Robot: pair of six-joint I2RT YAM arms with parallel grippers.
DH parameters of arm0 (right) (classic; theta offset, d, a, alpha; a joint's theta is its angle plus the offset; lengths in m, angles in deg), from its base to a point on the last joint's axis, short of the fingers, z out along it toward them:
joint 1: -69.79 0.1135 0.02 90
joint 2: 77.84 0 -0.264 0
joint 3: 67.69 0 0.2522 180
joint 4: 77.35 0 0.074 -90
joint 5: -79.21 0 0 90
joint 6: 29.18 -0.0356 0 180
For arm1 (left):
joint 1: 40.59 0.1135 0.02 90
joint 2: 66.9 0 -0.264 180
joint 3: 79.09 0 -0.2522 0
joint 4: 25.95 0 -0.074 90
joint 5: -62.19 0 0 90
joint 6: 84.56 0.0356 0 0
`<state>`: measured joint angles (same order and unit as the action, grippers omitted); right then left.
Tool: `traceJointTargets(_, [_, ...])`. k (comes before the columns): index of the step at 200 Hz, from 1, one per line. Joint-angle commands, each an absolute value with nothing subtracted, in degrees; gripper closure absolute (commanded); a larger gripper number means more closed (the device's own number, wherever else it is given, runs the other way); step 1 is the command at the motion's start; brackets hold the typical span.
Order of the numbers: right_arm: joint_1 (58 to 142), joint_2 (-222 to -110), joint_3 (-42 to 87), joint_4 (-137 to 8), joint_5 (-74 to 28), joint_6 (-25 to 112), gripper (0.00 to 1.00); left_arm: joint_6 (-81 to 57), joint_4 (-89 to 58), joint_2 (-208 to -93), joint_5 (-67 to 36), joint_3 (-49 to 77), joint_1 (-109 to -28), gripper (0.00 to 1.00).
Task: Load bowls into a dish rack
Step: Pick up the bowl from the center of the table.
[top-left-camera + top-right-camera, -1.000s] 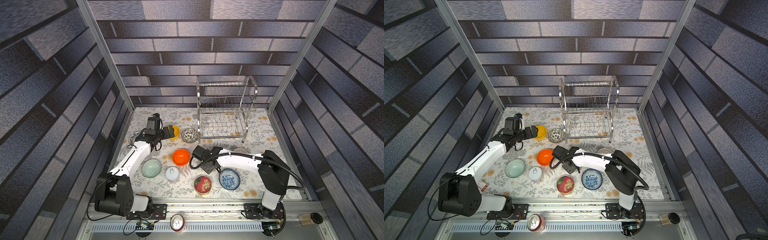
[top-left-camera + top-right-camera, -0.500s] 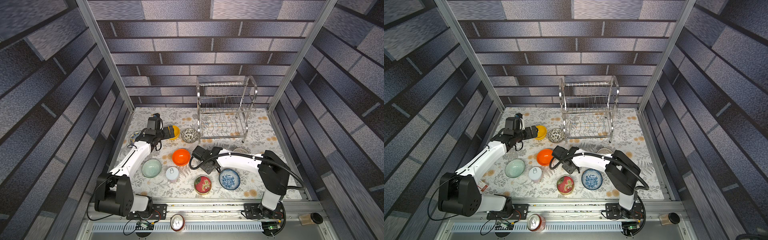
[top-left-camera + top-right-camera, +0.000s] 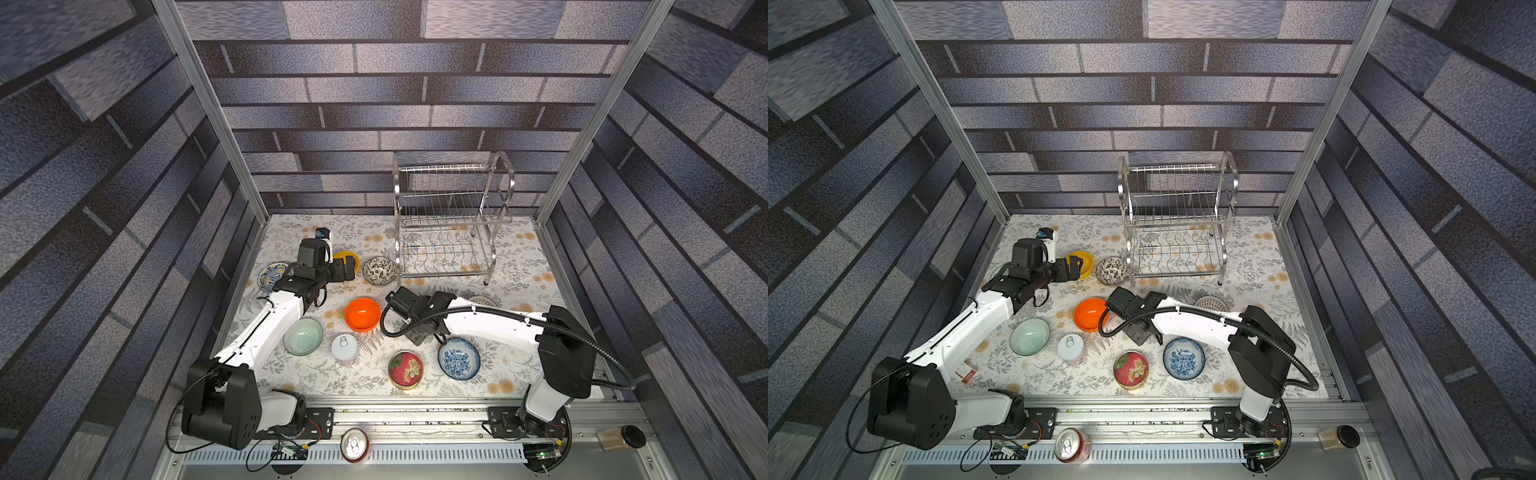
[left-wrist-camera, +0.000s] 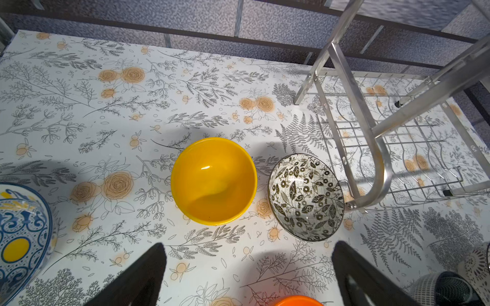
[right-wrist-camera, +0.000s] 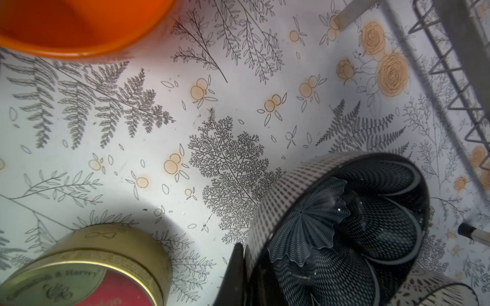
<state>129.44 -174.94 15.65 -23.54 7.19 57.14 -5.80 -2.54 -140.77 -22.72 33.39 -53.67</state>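
Change noted: the right gripper [image 5: 248, 265] has drawn its jaws together within the last second and now pinches the rim of the dark bowl [image 5: 344, 225]. Both arms have shifted a little in the top views.
Grip detail: one finger lies against the bowl's dotted outer wall. The other is inside the bowl, largely hidden.
Bowl attitude: the dark bowl sits tipped, its inside turned toward the wrist camera. Whether its foot is clear of the table [image 3: 519, 266] cannot be told.
Meaning for task: judged to be the first bowl secured. The carry to the dish rack [image 3: 451, 216] is not yet begun.
Rack condition: both tiers show bare wire in both top views, with no bowl loaded.
Rack position relative to right gripper: near, beyond the held bowl, with open table between them.
Neighbours of the grip: the lattice bowl [image 5: 437, 288] is just beside the dark bowl. The orange bowl [image 5: 79, 26] and the red tin [image 5: 87, 278] stand apart from it.
Left gripper [image 4: 246, 275]: jaws wide, holding nothing.
Left target: the yellow bowl [image 4: 213, 180] lies ahead of the open jaws, untouched, with the black-flowered bowl [image 4: 305, 197] just beside it, next to the rack's foot.
Risk, judged: a rim pinch on a tipped bowl may slip or swing when lifted.
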Motion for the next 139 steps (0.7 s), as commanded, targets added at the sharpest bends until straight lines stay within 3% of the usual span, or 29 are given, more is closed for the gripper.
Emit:
traceJointTargets(1, [129.9, -171.2, 14.6, -26.3, 7.8, 57.9, 0.98, -2.4, -6.2, -138.3, -20.7, 34.9, -54.6, 0.0])
traceJointTargets(139, [127.4, -157.0, 7.7, -41.5, 9.6, 54.2, 0.98, 5.7, -9.8, -131.5, -14.5, 39.1, -63.0, 0.0])
